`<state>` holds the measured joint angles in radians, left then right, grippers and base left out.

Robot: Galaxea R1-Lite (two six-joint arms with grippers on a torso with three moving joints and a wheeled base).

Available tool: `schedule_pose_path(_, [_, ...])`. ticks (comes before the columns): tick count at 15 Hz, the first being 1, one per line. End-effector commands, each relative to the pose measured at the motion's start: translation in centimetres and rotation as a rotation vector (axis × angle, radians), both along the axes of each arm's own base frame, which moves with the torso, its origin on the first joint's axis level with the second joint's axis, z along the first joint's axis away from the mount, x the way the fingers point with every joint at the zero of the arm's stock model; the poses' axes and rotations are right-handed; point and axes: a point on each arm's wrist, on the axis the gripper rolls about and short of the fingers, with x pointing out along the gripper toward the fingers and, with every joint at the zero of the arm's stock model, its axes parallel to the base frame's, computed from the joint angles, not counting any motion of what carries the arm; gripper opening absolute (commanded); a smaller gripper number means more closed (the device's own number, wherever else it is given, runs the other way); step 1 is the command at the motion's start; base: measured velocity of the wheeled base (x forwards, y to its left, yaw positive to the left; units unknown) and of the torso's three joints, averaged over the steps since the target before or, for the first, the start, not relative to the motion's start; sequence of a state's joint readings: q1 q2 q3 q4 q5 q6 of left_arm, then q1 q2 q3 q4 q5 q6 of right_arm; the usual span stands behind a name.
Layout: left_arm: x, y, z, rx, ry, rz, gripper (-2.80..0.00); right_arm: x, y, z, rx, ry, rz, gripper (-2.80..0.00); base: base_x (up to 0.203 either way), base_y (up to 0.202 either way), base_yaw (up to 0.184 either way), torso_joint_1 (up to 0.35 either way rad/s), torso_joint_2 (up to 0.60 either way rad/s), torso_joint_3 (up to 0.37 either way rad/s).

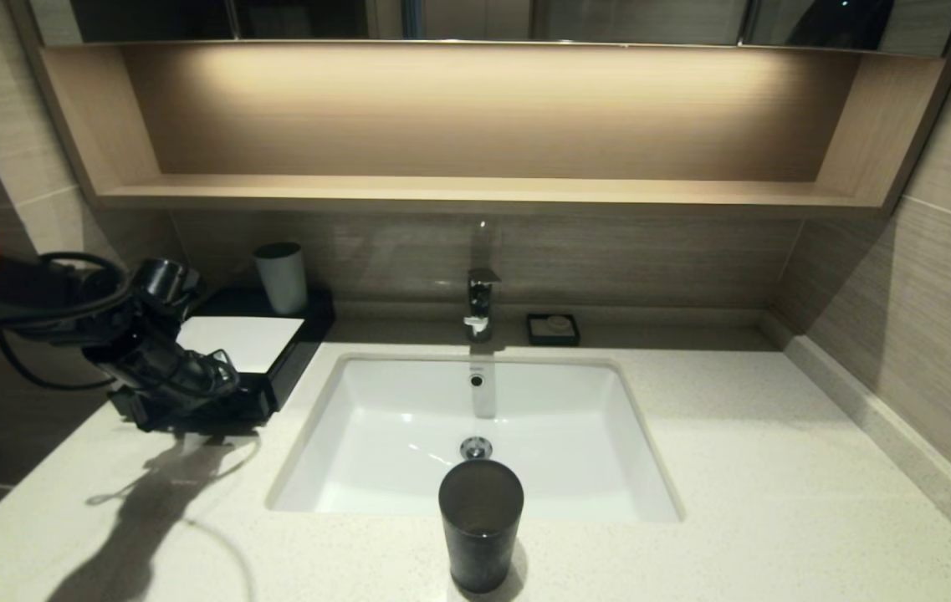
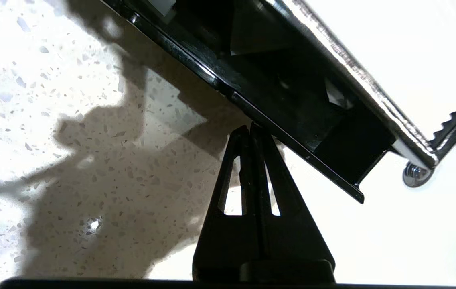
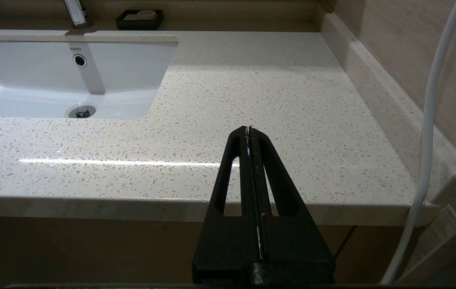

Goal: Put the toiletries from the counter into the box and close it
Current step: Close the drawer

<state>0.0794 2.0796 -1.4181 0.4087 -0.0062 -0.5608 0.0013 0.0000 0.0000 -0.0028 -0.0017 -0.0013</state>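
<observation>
Black and flat, the box (image 1: 266,368) sits at the counter's (image 1: 776,468) back-left corner, left of the sink, its drawer pulled partly out toward the front edge. The left gripper (image 2: 250,129), clenched on nothing, has its tips at the drawer front (contact looks likely). A square, level push on the middle of that front should slide it home without skewing. The box's long axis runs roughly front to back, drawer front facing the robot. The right gripper (image 3: 248,129) hangs clenched off the front-right edge
</observation>
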Motion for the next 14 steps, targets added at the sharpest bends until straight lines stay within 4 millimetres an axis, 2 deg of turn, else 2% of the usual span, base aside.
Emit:
schedule_pose_path(1, [0.2,0.0,0.0,-0.006,-0.003,0.011,-2.80,0.0,0.0,0.0,0.000,0.001,0.000,-2.80,0.000,0.000,0.000,0.000,0.00,0.000])
schedule_pose_path(14, [1.0,0.1,1.0,-0.032,-0.057,0.057,-2.80,0.0,0.0,0.0,0.000,0.001,0.000,-2.80,0.000,0.000,0.000,0.000,0.00,0.000])
